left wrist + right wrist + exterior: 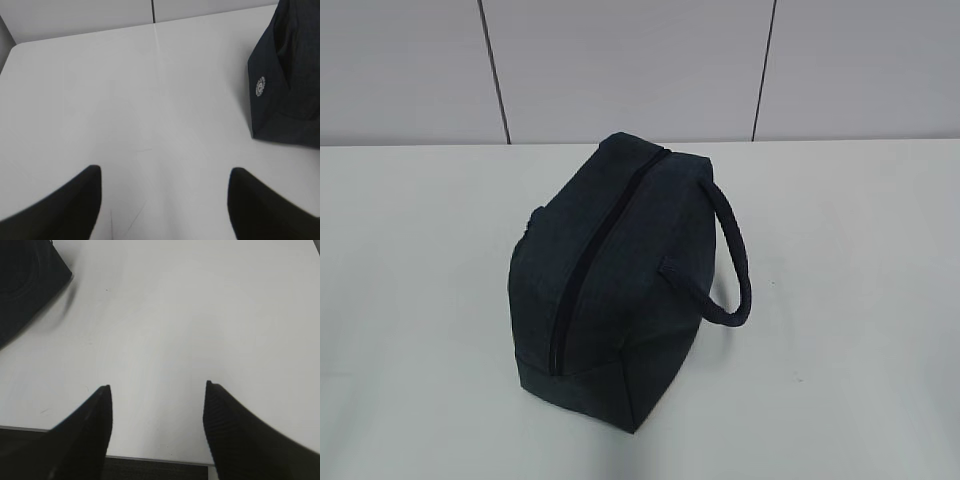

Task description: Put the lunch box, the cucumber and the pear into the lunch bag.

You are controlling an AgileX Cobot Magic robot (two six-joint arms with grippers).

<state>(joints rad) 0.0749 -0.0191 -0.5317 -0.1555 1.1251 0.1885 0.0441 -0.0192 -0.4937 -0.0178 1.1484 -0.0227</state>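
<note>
Left of the bag (pixel 605 280), the left gripper (pixel 165 200) hangs over bare table (pixel 410 300), fingers spread, empty. The bag stands mid-table, zipper (pixel 600 255) closed. Right of it, the right gripper (pixel 157 425) gapes empty too.

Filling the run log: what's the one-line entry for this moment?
lunch bag: zipped shut, on table | left tool: open, empty | right tool: open, empty

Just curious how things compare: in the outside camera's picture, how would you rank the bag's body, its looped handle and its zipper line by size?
1. Lunch bag body, largest by far.
2. Looped handle and zipper: too alike to rank; the zipper runs longer, the handle is thicker.
</note>
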